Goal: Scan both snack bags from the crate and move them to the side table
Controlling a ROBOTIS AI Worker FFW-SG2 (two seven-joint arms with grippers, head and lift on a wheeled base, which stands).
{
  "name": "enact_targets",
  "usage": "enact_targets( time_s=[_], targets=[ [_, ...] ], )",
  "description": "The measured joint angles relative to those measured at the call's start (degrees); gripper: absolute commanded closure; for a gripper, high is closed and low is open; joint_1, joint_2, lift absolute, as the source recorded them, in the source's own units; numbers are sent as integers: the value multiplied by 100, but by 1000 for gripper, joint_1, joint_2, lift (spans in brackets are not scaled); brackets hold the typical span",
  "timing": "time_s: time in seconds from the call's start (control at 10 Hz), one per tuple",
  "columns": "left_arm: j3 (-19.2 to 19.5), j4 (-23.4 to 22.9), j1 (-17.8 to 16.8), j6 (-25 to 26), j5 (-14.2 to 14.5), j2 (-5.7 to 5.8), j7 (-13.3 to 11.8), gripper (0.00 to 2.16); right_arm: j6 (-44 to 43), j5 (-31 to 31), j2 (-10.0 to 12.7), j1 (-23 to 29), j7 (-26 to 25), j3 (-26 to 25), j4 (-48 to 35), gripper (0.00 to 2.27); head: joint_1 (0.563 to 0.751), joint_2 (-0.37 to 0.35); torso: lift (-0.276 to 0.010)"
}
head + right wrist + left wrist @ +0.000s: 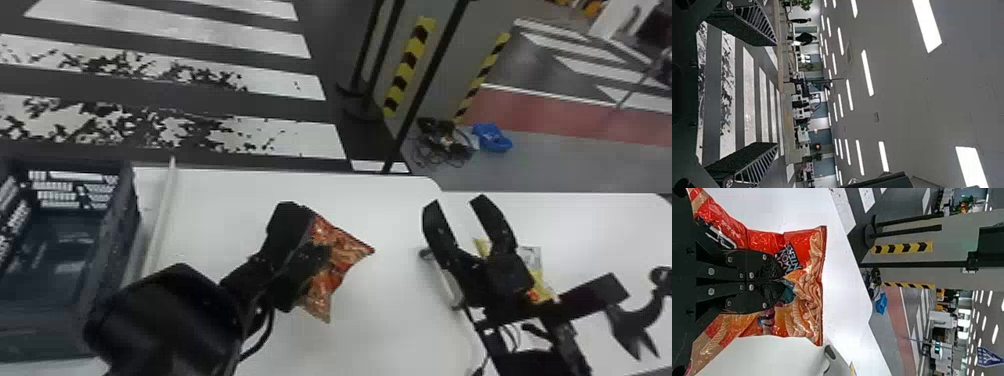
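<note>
My left gripper (322, 254) is shut on a red-orange snack bag (345, 250) above the white table in the head view. In the left wrist view, the fingertips of the left gripper (783, 282) meet over the printed face of the snack bag (807, 321), which spreads out on both sides of them. To its right, my right gripper (454, 201) stands open, its fingers pointing away from the robot. The right wrist view shows the right gripper (776, 94) with its fingers wide apart and nothing between them. A yellow bag (539, 275) lies on the right-hand table, partly behind the right gripper.
A dark crate (120, 220) stands at the far left, beside a pale upright bar (162, 215). A grey handheld device (450, 285) is at the table's right side, close to the right arm. Black posts and striped panels stand beyond the tables.
</note>
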Motion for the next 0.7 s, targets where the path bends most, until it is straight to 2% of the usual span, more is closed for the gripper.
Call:
enact_targets(
  time_s=[0.3,0.7],
  targets=[
    [-246,743,-55,-811,147,0,-169,1416,12,-30,0,-56,0,-5,-2,87,695,-350,-95],
    [-383,1139,-163,-1126,528,0,-343,1416,-5,-71,0,-80,0,-32,6,87,695,-350,-95]
  ],
)
